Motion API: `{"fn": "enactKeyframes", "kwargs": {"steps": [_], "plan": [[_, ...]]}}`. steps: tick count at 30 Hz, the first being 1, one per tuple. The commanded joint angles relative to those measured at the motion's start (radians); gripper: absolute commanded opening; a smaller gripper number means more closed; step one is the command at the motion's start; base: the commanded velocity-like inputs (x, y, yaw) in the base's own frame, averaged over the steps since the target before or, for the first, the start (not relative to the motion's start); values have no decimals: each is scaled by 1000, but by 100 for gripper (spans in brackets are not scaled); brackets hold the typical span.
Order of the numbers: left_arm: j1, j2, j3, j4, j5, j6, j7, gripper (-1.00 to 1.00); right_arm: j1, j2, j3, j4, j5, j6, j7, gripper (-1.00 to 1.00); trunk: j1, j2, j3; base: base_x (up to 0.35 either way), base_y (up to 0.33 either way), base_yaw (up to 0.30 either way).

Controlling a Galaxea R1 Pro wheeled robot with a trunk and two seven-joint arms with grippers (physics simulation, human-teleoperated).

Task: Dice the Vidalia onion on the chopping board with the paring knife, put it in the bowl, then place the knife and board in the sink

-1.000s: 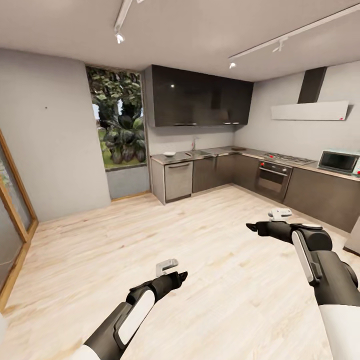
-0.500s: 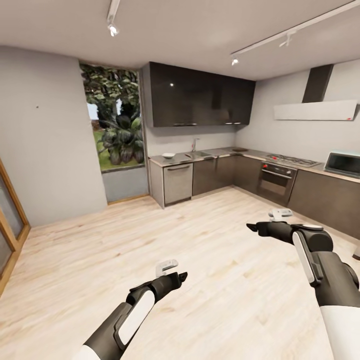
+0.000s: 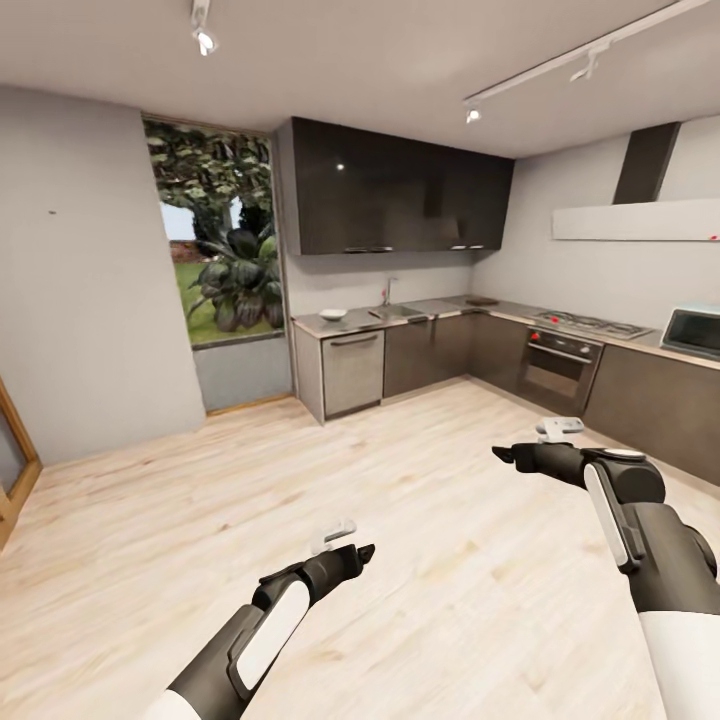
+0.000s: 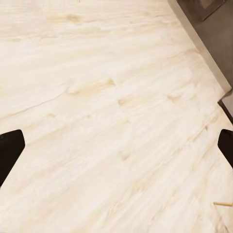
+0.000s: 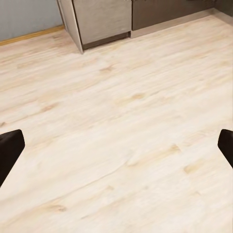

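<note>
Across the room in the head view, the grey countertop [image 3: 440,305] runs along the back wall. On its left end sits the white bowl [image 3: 333,314]. The chrome tap [image 3: 387,290] rises behind the sink [image 3: 402,311]; from here the basin's inside is hidden, and so is the onion. Knife and chopping board are too small to make out. My left gripper [image 3: 362,551] hangs low over the wooden floor, open and empty. My right gripper [image 3: 504,455] is held out in front at the right, also open and empty. Both wrist views look down at floorboards between widely parted fingertips [image 4: 9,150] [image 5: 9,148].
Light wooden floor [image 3: 400,470] stretches from me to the cabinets. An oven [image 3: 555,363] with a hob stands in the right-hand run, a microwave [image 3: 693,331] farther right. Dark wall cupboards [image 3: 395,190] hang above the sink. A window [image 3: 215,240] with plants is at left.
The camera has moved forward and turned a little, so the kitchen sits slightly larger and the door frame at left has slid partly out. Both arms keep their pose.
</note>
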Motion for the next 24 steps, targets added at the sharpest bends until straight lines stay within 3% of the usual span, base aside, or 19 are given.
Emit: {"fn": "enactKeyframes", "kwargs": {"steps": [1,5,7,10,13,24], "plan": [[0,0,-2,-1,11,2,9,100,0,0,-1,0,-2,5,2,100,1,-1,0,348,-79,0],[26,12,7,-60,14,-27,5,100,0,0,-1,1,-1,5,3,100,1,-1,0,348,-79,0],[72,58,24,-160,27,-45,2,100,0,4,2,18,-1,-3,4,100,1,-1,0,348,-79,0],[93,88,39,-210,58,-52,-14,100,0,18,7,97,-2,-89,5,100,1,-1,0,348,-79,0],[99,96,44,-224,71,-54,-20,100,0,29,9,134,-1,-139,6,100,1,-1,0,348,-79,0],[101,98,44,-227,72,-57,-22,100,-1,31,8,147,-1,-155,7,100,1,-1,0,348,-79,0]]}}
